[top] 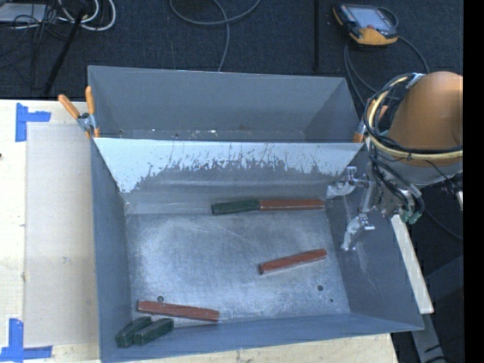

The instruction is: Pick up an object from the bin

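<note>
– Brown bar (293, 262) on the floor right of centre: is that the one nearest the gripper (352, 237)?

– Yes. It lies flat and slightly slanted, clear of everything else. The gripper hangs above the right sloping wall of the bin (227, 119), just beyond the bar's right end, which fits an arm reaching in from that side.

– Is the gripper spread or clamped?

– I cannot tell; from this angle it blends into the wrist hardware. Nothing appears to be carried.

– And the rest?

– A dark green piece (235, 207) and a brown strip (292, 203) lie end to end along the foot of the back wall, probably harder to reach. Another brown bar (178, 310) and two dark green blocks (144, 330) sit near the front-left corner, well apart from the gripper.

– So the lone bar suits best?

– I judge so: open floor all round it.
</note>
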Motion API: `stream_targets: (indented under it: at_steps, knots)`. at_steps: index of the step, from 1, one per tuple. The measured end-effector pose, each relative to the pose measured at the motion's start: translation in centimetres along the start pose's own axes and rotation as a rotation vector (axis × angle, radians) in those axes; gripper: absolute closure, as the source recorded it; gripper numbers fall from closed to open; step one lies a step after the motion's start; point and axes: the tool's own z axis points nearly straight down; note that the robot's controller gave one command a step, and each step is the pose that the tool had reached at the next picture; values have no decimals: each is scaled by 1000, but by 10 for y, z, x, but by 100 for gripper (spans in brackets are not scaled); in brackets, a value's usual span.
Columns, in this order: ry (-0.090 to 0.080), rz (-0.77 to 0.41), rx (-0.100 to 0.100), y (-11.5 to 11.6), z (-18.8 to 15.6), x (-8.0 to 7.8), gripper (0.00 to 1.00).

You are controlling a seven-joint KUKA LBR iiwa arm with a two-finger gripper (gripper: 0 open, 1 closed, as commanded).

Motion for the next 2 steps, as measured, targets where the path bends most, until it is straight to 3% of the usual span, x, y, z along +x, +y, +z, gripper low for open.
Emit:
stream_targets:
  at_steps: [1, 2]
  knots:
    - [2, 22, -1, 16, 67, -18, 0]
    - [4, 55, 0, 0, 123, 8, 100]
